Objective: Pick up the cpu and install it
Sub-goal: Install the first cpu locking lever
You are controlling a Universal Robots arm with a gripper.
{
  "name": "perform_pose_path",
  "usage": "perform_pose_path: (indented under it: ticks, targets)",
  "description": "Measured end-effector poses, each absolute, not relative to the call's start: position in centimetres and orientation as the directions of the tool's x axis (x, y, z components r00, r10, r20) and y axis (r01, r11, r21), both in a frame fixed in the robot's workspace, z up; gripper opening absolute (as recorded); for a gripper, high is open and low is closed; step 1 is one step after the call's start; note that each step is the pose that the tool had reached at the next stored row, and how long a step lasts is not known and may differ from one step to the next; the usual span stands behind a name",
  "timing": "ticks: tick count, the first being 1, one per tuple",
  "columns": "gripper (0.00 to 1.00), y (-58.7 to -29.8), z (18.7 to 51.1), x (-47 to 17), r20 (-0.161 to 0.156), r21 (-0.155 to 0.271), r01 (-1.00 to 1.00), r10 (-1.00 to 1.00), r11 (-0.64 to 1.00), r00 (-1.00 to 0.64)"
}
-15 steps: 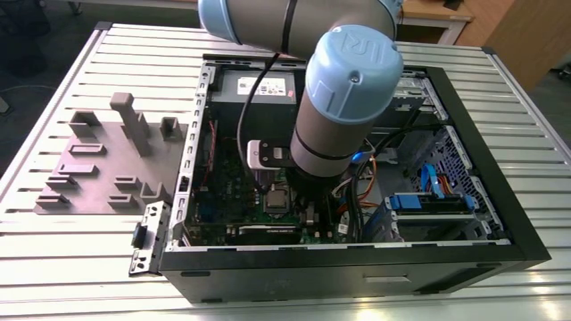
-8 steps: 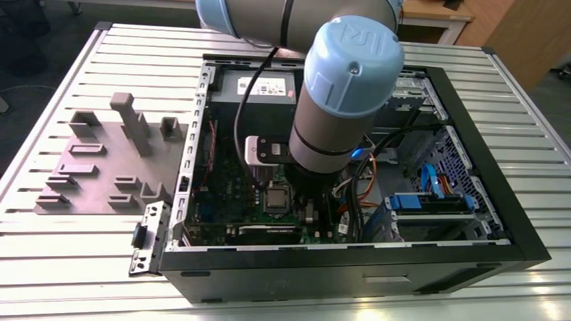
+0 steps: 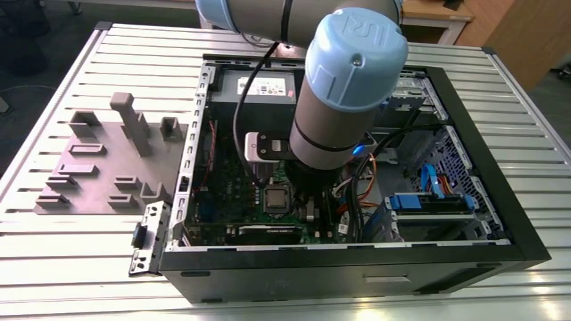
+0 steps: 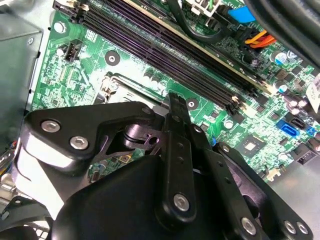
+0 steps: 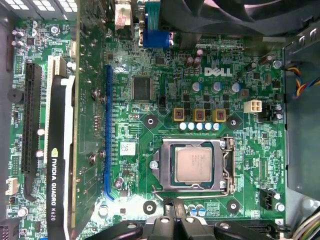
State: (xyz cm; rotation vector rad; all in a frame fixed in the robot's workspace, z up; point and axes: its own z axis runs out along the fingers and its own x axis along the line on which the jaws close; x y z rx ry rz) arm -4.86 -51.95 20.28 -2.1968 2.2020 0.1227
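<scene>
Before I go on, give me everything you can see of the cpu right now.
The cpu is a small flat square chip with a dull silver-grey metal top and faint print, lying level inside the metal socket frame on the green motherboard in the first wrist view. The frame borders it on all sides. Nothing grips it; the gripper sits just off the socket's edge. In the exterior view it shows beside the arm, inside the open computer case.
</scene>
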Motion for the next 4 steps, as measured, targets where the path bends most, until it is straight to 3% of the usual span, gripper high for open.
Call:
perform_pose_path:
  ticks: [4]
  targets:
    - [0.11,-51.95,20.29,-4.86,-0.076,0.036,-0.999,-0.997,0.001,-0.004]
